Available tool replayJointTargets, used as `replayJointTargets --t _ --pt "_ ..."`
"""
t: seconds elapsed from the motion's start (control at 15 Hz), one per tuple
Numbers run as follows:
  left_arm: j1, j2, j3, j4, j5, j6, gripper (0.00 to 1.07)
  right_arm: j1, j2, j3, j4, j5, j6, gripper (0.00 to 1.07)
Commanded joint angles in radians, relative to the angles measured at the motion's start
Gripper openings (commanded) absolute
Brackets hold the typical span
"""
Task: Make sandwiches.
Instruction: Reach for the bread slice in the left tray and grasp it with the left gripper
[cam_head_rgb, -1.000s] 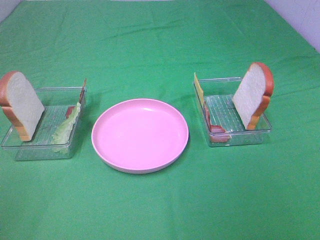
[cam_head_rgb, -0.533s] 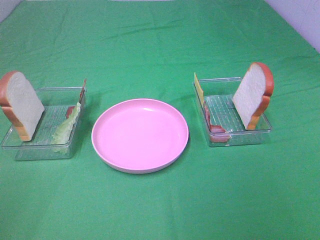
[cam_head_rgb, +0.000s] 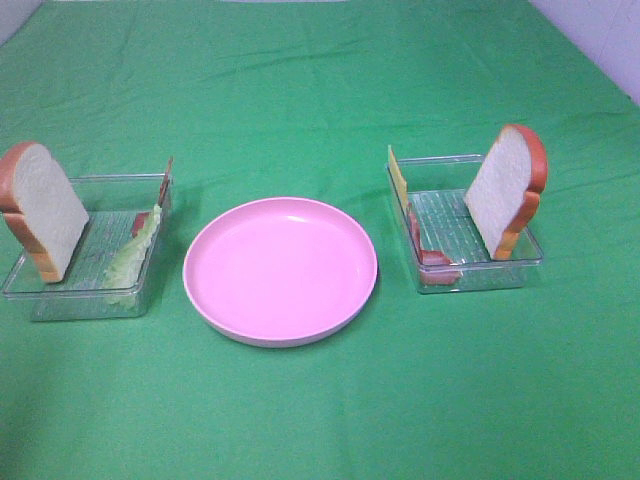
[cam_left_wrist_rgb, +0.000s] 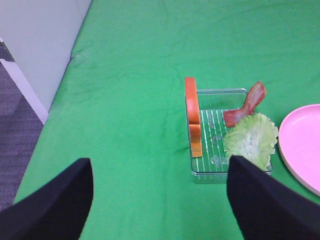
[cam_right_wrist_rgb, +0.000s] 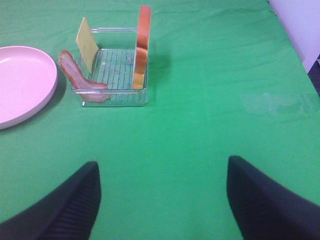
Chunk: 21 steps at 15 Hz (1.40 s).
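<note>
Left gripper (cam_left_wrist_rgb: 160, 197) and right gripper (cam_right_wrist_rgb: 162, 197) are both hanging wide open, gripping nothing. The sandwich parts are waiting apart: left bread slice (cam_head_rgb: 42, 210) and lettuce (cam_head_rgb: 130, 255) in the left tray (cam_head_rgb: 85, 305), right bread slice (cam_head_rgb: 508, 188), cheese (cam_head_rgb: 398, 178) and bacon (cam_head_rgb: 435, 257) in the right tray (cam_head_rgb: 490, 275), with the pink plate (cam_head_rgb: 280, 270) between. I'm judging the bread light and stiffish, best pinched across its upper crust, and the lettuce floppy. Neither gripper is showing from the high camera, and the wrist views are giving the bread edge-on only.
</note>
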Motion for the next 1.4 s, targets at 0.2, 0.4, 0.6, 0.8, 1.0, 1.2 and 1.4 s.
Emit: replayJointTargets --t 0.2,0.4,0.6,0.8,1.0,1.2,1.4 --pt "0.006 0.427 -0.219 -0.072 -0.001 0.000 0.72 -0.004 -0.014 0.004 0.001 -0.010 -0.013 0.68" --pt "0.001 0.786 -0.404 -0.113 0.101 0.000 0.73 -0.004 -0.014 0.004 0.001 -0.010 -0.013 0.68" --pt "-0.035 1.047 -0.552 -0.109 0.146 0.006 0.75 -0.004 -0.014 0.004 0.001 -0.010 -0.013 0.68" --pt "-0.097 1.243 -0.672 -0.090 0.148 0.000 0.75 -0.004 -0.014 0.004 0.001 -0.010 -0.013 0.68" --pt "-0.107 1.345 -0.743 -0.041 0.168 -0.071 0.75 -0.004 -0.014 0.004 0.001 -0.010 -0.013 0.68" --pt "-0.107 1.430 -0.759 -0.013 0.153 -0.083 0.75 -0.004 -0.014 0.004 0.001 -0.010 -0.013 0.68" --pt "-0.107 1.473 -0.760 -0.013 0.136 -0.084 0.72 -0.004 -0.014 0.004 0.001 -0.010 -0.013 0.68"
